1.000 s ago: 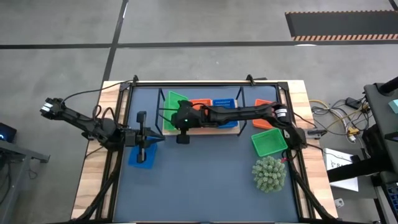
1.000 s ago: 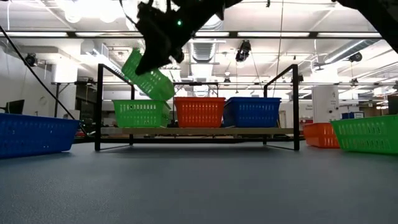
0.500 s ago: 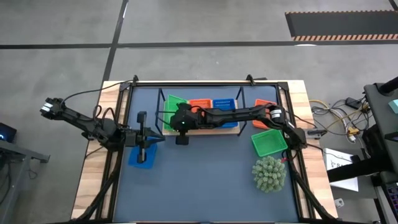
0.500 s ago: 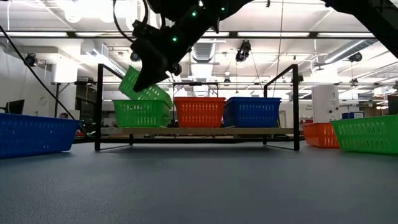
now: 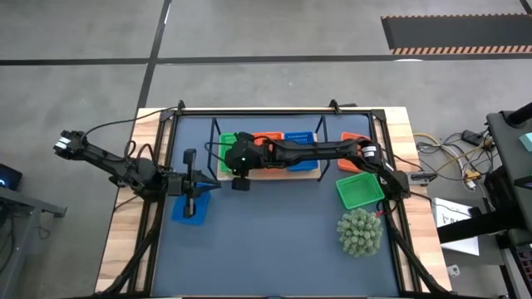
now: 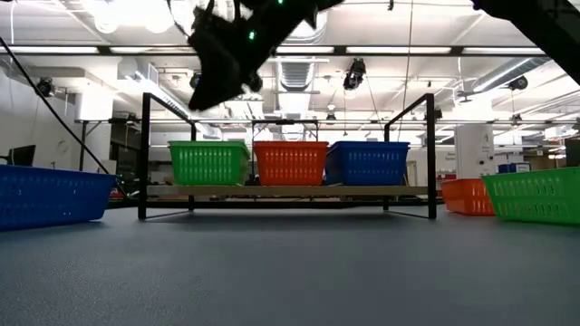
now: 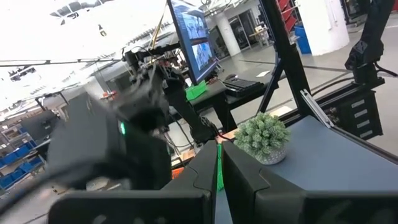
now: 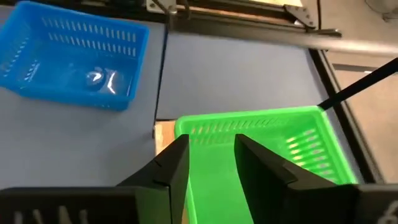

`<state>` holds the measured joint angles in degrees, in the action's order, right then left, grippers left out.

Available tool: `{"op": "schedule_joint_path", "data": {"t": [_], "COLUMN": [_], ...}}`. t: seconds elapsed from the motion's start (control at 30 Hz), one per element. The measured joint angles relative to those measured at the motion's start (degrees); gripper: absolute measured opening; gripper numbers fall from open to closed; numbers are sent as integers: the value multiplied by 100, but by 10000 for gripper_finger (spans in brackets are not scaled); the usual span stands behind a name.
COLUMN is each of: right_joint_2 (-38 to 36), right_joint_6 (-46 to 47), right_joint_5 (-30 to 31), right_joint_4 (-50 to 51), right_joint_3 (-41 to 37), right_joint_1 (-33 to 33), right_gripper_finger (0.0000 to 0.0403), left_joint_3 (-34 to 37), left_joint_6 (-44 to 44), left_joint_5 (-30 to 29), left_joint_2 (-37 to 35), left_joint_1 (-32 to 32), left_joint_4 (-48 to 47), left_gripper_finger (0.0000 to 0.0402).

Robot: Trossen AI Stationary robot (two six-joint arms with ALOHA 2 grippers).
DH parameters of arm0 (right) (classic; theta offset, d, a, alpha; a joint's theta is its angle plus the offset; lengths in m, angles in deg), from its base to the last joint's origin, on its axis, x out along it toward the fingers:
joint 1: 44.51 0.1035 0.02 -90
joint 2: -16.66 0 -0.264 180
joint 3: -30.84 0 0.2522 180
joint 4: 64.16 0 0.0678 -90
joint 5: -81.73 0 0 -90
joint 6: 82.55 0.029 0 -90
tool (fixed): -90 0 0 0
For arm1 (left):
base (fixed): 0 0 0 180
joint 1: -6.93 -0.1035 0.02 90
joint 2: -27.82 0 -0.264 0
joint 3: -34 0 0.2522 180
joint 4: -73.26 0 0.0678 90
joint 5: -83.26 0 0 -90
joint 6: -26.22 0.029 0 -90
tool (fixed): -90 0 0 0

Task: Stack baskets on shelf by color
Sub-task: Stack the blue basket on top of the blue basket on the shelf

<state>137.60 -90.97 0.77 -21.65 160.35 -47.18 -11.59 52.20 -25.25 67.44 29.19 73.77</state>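
- Since 1 second ago, the green basket (image 6: 208, 162) that hung tilted from the right gripper (image 6: 220, 65) now sits level on the green stack at the shelf's (image 6: 285, 191) left end, and the gripper has opened above it.
- The right gripper's fingers (image 8: 169, 163) stand apart with nothing between them; the green basket lies just beneath them in the right wrist view.
- On the shelf the low view shows 3 colours side by side: green, orange-red (image 6: 291, 162) and blue (image 6: 366, 162).
- The left gripper (image 5: 198, 184) waits by a loose blue basket (image 5: 189, 208) on the mat (image 5: 274, 241), fingers together, holding nothing.
- Step in hand: the release is done and the arm is retreating.
- Next, I judge, a loose basket must be fetched: the green one (image 5: 359, 190) or the orange-red one (image 5: 352, 141) at the right, gripped by its rim and lowered square onto its own colour.
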Motion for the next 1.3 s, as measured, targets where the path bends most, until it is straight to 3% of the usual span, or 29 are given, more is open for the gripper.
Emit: {"op": "schedule_joint_path", "data": {"t": [0.17, 0.37, 0.53, 0.77, 0.9, 1.1, 1.3], "right_joint_2": [-403, -1431, -2483, -3377, -3469, -3703, -4118], "right_joint_6": [-161, -9, 10, -738, -959, -695, -404], "right_joint_5": [-2, -3, -4, -67, -595, -749, -756], "right_joint_4": [1238, 1531, 245, -3820, -5527, -5789, -5096], "right_joint_3": [285, -645, -2334, -5139, -6120, -6675, -6833], "right_joint_1": [318, 885, 1362, 1730, 1770, 1768, 1786], "right_gripper_finger": [88, 18, 13, 13, 13, 13, 13], "left_joint_3": [0, -7, -7, -7, -7, -9, -146], "left_joint_6": [-2, 17, -12, -416, -814, -1919, -2881], "left_joint_5": [0, -4, -12, -22, 271, 437, 300], "left_joint_2": [45, 61, 88, 599, 1256, 2344, 3136], "left_joint_1": [0, -2, -3, -4, 9, 248, 485], "left_joint_4": [-27, 35, 64, 814, 1508, 2059, 2280], "left_gripper_finger": [6, 6, 6, 6, 6, 6, 6]}}
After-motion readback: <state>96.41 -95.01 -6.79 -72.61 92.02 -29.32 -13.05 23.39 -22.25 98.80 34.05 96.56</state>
